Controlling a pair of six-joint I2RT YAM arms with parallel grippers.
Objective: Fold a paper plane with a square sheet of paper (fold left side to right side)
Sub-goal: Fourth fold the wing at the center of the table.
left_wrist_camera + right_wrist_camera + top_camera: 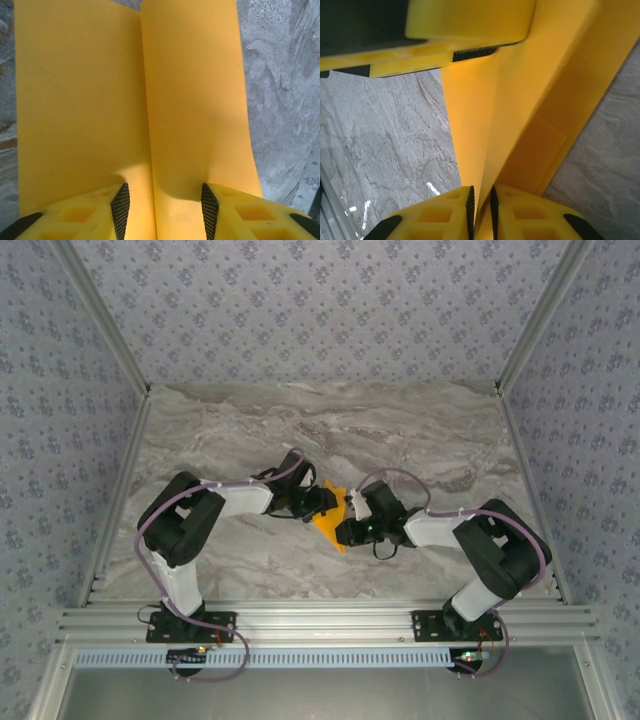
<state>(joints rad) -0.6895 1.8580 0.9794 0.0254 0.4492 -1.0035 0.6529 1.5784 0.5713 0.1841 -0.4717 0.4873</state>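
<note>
One square sheet of paper lies near the middle of the marble table, between two grippers. The left gripper has its jaws apart, its fingertips set on the sheet either side of a lengthwise fold line. The right gripper has a folded edge of the sheet between nearly closed pads. Bare marble lies open on every side of the paper, out to the metal rails by the two arm bases and to the patterned walls.
</note>
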